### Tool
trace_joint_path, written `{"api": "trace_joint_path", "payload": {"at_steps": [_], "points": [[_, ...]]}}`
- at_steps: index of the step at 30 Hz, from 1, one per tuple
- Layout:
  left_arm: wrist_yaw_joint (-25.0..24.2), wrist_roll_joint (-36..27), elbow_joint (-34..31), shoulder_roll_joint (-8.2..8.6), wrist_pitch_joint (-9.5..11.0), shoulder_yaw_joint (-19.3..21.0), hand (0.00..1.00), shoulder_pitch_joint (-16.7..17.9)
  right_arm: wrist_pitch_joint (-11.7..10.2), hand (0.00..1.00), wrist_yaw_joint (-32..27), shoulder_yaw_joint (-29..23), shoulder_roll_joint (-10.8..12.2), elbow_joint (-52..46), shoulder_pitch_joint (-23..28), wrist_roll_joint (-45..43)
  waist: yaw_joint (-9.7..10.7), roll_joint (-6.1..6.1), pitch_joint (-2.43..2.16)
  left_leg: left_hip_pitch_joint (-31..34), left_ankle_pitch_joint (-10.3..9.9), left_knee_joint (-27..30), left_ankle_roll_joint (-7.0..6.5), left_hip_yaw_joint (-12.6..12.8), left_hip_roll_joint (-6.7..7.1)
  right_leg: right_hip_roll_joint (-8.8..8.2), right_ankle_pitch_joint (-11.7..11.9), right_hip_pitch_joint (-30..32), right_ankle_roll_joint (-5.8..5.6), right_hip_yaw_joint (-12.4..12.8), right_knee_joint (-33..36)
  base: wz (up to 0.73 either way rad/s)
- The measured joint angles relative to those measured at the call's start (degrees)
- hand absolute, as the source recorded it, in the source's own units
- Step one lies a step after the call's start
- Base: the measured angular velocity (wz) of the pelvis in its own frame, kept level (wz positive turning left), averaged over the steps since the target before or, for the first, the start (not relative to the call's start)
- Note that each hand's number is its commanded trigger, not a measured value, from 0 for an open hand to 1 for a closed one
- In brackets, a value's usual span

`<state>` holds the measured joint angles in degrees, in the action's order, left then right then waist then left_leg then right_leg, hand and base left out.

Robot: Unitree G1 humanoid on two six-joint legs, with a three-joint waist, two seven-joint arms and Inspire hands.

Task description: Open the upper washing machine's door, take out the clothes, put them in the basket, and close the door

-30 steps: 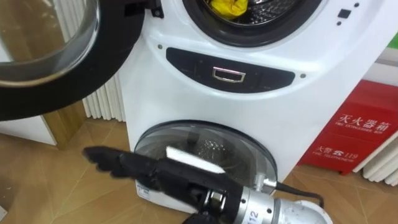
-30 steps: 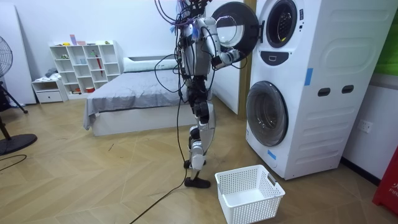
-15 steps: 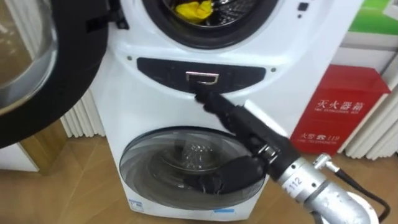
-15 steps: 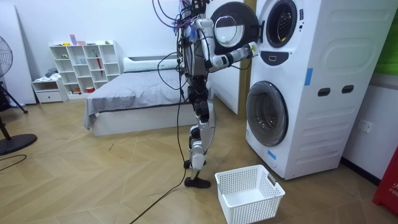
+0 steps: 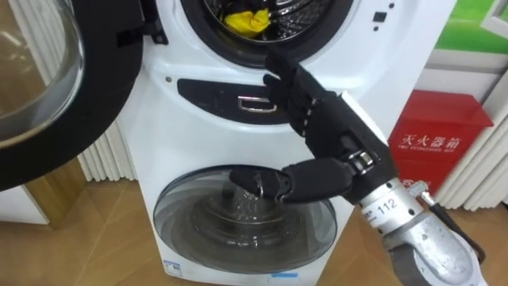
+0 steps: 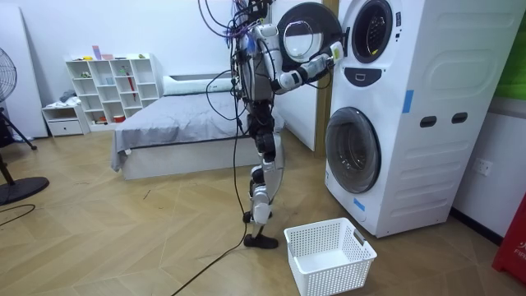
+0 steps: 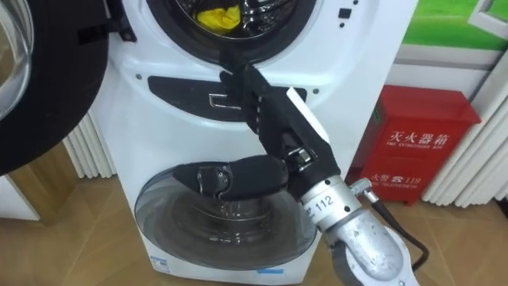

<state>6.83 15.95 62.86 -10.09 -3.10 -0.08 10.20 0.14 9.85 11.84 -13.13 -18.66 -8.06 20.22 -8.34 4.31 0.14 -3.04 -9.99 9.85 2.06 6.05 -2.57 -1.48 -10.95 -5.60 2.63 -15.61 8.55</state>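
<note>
Raised since the earlier frames, the right hand is now held in front of the washing machine, its fingertips brought from the control panel up to the lower rim of the upper drum. Its fingers are kept straight and apart, with the thumb spread below, and nothing is held. A yellow garment, the thing to be taken, is seen lying inside the drum just beyond the fingertips, not yet touched. The round door is swung wide to the left, so the opening is left unobstructed. In the room view the robot is shown standing upright beside that door, with a white basket set on the floor near its feet. The step in hand is judged to be the reach into the drum. It would be done best if the hand were kept flat until the rim has been cleared, then carried forward and a little to the left, since the cloth lies left of the present line of the fingers. The fingers should be closed only once the cloth has been covered, and a thick fold should be gathered rather than an edge. The dark seal should be avoided on the way out, as cloth could be snagged there.
</note>
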Motion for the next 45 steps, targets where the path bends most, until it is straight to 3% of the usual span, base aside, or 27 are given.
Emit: {"api": "trace_joint_path", "payload": {"at_steps": [7,13,15,17,19,21,23,24,25,27,28,29,30,31,32,33,34,35,36,38,39,40,41,42,43,44,45], "points": [[-0.01,1.76,-1.04,-0.01,-0.93,-0.13,0.00,0.31,0.18,0.00,-1.34,0.19,1.82,2.68,-2.26,2.51,-0.06,-0.17,0.33,0.38,-0.04,0.51,-0.09,-0.42,0.23,-0.14,0.03,-0.20,-0.10,-0.31,0.08,0.05],[-0.01,1.94,-1.00,0.09,-1.65,-0.10,0.00,0.82,0.19,0.00,-3.81,0.33,1.43,6.32,-5.64,2.24,-0.43,-0.38,0.70,0.48,-0.67,2.20,-0.15,-0.04,-0.19,0.01,0.02,-0.51,-0.09,-0.10,0.52,-0.03],[-0.01,1.61,-0.96,0.09,-1.82,-0.17,0.00,0.86,0.18,0.00,-3.84,0.32,1.19,6.60,-6.06,2.14,-1.01,-1.02,1.06,1.17,-2.15,5.09,0.04,0.10,-1.11,0.60,-0.09,-0.37,-0.05,0.24,1.80,-0.10],[-0.06,1.83,-0.85,0.09,-1.90,-0.10,0.00,0.84,-0.05,0.00,-3.52,0.06,1.23,8.75,-8.15,1.69,-1.20,-1.38,1.24,5.05,-4.79,13.20,0.28,0.01,-2.35,1.02,-1.91,0.86,0.67,1.31,4.47,-0.06],[-0.25,1.84,-0.77,0.21,-1.97,-0.05,0.00,1.25,-0.04,0.00,-4.40,-0.89,1.25,10.79,-8.70,1.60,-1.57,-1.82,1.41,7.60,-5.77,19.59,0.40,-0.08,-3.10,1.09,-3.45,0.91,0.85,1.20,6.27,0.02],[-0.46,1.84,-0.88,0.23,-2.38,-0.02,0.00,1.93,0.00,0.00,-5.80,-1.63,1.24,11.19,-8.78,1.96,-1.64,-1.40,1.06,9.02,-5.78,22.96,0.41,-0.05,-3.76,0.79,-4.84,0.96,0.89,1.08,7.41,0.11],[-1.01,1.88,-0.91,0.20,-3.46,0.59,0.00,3.56,-0.10,0.00,-7.49,-2.37,1.14,10.97,-9.37,1.93,-1.13,-1.06,-0.01,10.54,-5.35,25.82,0.42,-0.08,-3.80,0.58,-6.13,0.75,0.89,1.05,8.24,0.21],[-1.01,1.89,-0.94,0.13,-3.55,0.70,0.00,3.82,-0.14,0.00,-7.82,-2.54,1.04,10.99,-9.50,1.94,-1.31,-0.82,-0.04,11.31,-4.99,27.07,0.38,-0.15,-3.62,0.41,-6.38,0.50,1.14,1.37,8.36,0.20],[-1.00,1.84,-0.92,-0.05,-3.61,0.70,0.00,4.23,-0.18,0.00,-8.68,-2.48,0.90,11.13,-9.96,2.43,-1.53,0.15,-0.03,12.84,-5.29,26.40,0.46,-0.37,-2.95,-0.28,-6.92,0.07,1.23,1.46,8.29,0.09],[-1.00,1.85,-1.01,0.18,-3.80,0.74,0.00,4.49,-0.06,0.00,-9.43,-2.63,0.34,11.16,-11.25,2.42,-1.62,0.71,0.22,16.49,-4.50,19.78,1.12,-0.45,-2.64,-0.79,-7.19,-0.47,0.75,1.36,7.76,0.00],[-1.01,1.74,-1.01,0.12,-3.84,0.77,0.00,4.88,-0.04,0.00,-9.73,-2.65,-0.08,11.19,-11.56,2.60,-1.74,0.95,0.28,18.35,-0.78,14.10,1.12,-0.29,-2.57,-1.00,-7.47,-1.64,0.15,1.26,7.09,-0.18],[-1.01,1.75,-1.02,0.04,-3.83,1.15,0.00,5.54,0.24,0.00,-9.83,-2.61,-0.29,11.33,-11.50,2.73,-2.49,1.43,0.16,18.51,4.16,10.50,0.70,-0.13,-2.26,-1.86,-8.04,-2.49,-1.01,1.33,6.99,-0.23],[-1.02,1.71,-1.02,0.03,-3.83,1.16,0.00,5.84,0.39,0.00,-10.04,-2.58,-0.42,11.24,-11.50,2.75,-2.79,1.53,-0.10,18.30,6.07,9.77,0.28,-0.10,-1.96,-2.31,-8.50,-2.90,-1.43,1.31,6.99,-0.19],[-1.05,1.71,-1.03,-0.04,-3.79,1.16,0.00,5.76,0.42,0.00,-10.68,-2.68,-0.53,10.87,-11.59,2.38,-2.21,2.14,-0.29,17.80,7.05,9.94,-1.42,0.02,-0.50,-3.28,-9.12,-3.82,-2.66,1.24,6.44,0.10],[-1.16,1.79,-1.08,0.07,-3.64,1.17,0.00,5.03,0.43,0.00,-11.11,-2.92,-0.57,10.87,-11.73,2.22,-1.16,2.71,-0.49,17.70,6.46,10.67,-2.18,0.02,1.12,-4.48,-8.89,-4.55,-3.71,1.05,5.29,0.17],[-1.22,1.79,-1.11,0.29,-3.55,1.18,0.00,4.31,0.42,0.00,-11.30,-3.27,-0.61,10.89,-11.72,2.14,-1.15,2.68,-0.48,17.76,5.98,11.42,-2.51,0.30,1.61,-4.98,-8.74,-4.76,-4.10,1.04,5.16,0.09],[-1.29,1.58,-1.25,0.37,-3.05,1.16,0.00,3.29,0.45,0.00,-11.89,-3.56,-0.68,10.90,-11.57,2.09,-1.11,2.29,-0.17,17.80,4.36,13.17,-3.19,0.76,2.36,-6.18,-8.48,-5.27,-4.60,1.37,5.97,0.00],[-1.28,1.39,-1.23,0.29,-2.58,1.18,0.00,2.57,0.45,0.00,-12.30,-3.64,-0.96,10.83,-11.37,1.91,-0.80,1.05,0.33,17.91,2.39,15.33,-3.91,1.30,2.81,-7.11,-8.59,-5.21,-4.85,1.50,8.37,0.00],[-1.28,1.00,-1.16,0.05,-2.43,1.19,0.00,2.07,0.42,0.00,-12.40,-3.64,-0.99,10.75,-11.22,1.93,-0.46,0.82,0.37,17.67,1.66,15.70,-4.24,1.56,3.45,-7.88,-8.90,-5.00,-5.40,1.81,10.12,0.08],[-1.15,0.43,-0.98,-1.01,-2.35,1.35,0.00,0.03,-0.48,0.00,-12.19,-3.63,-1.40,7.77,-10.46,1.96,0.87,0.86,0.36,15.29,0.10,14.42,-5.90,2.73,6.08,-11.54,-9.26,-1.75,-6.92,3.43,20.01,0.05],[-1.07,0.43,-0.98,-1.19,-2.35,1.35,0.00,-0.80,-0.92,0.00,-12.31,-3.72,-1.72,7.79,-10.46,2.03,0.86,0.97,0.37,14.54,-0.22,14.19,-6.39,3.37,6.56,-12.29,-8.82,-1.04,-7.65,4.11,21.82,0.03],[-0.66,0.46,-0.96,-1.44,-2.35,1.44,0.00,-1.70,-2.00,0.00,-12.76,-3.47,-2.41,5.57,-7.51,1.97,1.11,0.90,0.38,12.32,-0.93,12.99,-6.99,3.42,7.51,-13.29,-7.02,-0.69,-8.39,4.93,25.14,-0.13],[0.11,0.37,-0.89,-1.67,-2.37,1.55,0.00,-1.88,-3.95,0.00,-12.11,-3.39,-2.48,5.35,-5.15,1.95,1.22,0.71,0.49,9.69,-1.54,11.38,-7.38,3.71,7.70,-13.47,-4.13,0.20,-8.14,6.43,29.02,-0.19],[0.47,0.40,-0.98,-1.81,-2.37,1.54,0.00,-2.01,-4.31,0.00,-12.02,-3.32,-2.62,5.15,-4.33,1.95,1.33,0.41,0.54,8.37,-1.88,10.79,-7.51,3.58,7.49,-13.26,-2.45,0.81,-7.85,7.30,30.85,-0.38],[1.01,0.42,-1.16,-2.22,-2.09,1.68,0.00,-3.00,-4.37,0.00,-11.62,-3.31,-2.68,4.83,-2.64,1.92,1.46,-0.54,0.57,6.63,-2.70,9.32,-7.54,2.08,6.74,-11.71,-3.19,2.50,-7.22,8.72,32.54,-0.57],[1.60,0.46,-1.16,-2.64,-1.83,2.12,0.00,-3.70,-3.79,0.00,-10.82,-2.81,-2.69,5.18,-2.59,1.92,1.37,-0.94,0.68,5.39,-2.85,8.25,-7.48,0.84,5.73,-9.02,-6.31,5.23,-6.22,9.45,31.66,-0.56],[1.65,0.43,-1.07,-2.92,-1.81,2.16,0.00,-3.81,-3.31,0.00,-10.50,-2.69,-2.74,5.21,-2.55,1.90,1.67,-1.10,0.70,5.21,-2.82,7.95,-7.43,0.25,5.18,-7.56,-7.23,6.42,-5.86,9.36,30.23,-0.36]]}}
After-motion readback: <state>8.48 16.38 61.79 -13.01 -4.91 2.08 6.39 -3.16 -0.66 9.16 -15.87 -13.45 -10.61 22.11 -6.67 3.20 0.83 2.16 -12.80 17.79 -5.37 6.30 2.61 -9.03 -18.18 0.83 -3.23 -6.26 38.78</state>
